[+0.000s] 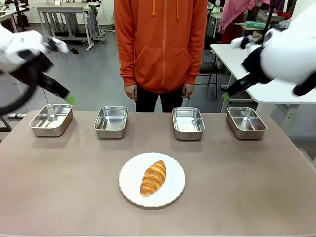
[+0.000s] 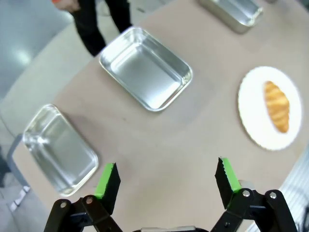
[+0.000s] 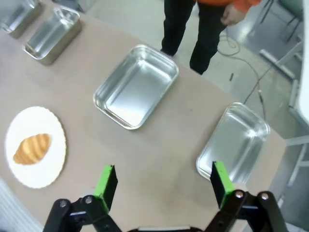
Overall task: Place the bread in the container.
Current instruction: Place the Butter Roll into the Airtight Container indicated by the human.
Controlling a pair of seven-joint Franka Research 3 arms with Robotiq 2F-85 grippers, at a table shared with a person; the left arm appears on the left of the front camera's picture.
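Front view, brown table (image 1: 59, 197), 4 steel trays (image 1: 110, 121), bread (image 1: 153, 177) on plate (image 1: 129, 183), grey floor (image 1: 94, 74)

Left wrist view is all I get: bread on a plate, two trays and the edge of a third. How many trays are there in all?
Observer: Four trays, in one row along the far side of the table.
Operator: Where is the right claw?
Observer: The right claw hangs open above the table, near the right-end tray, touching nothing.
Operator: What is the person doing?
Observer: The person stands behind the two middle trays, both hands down and empty.
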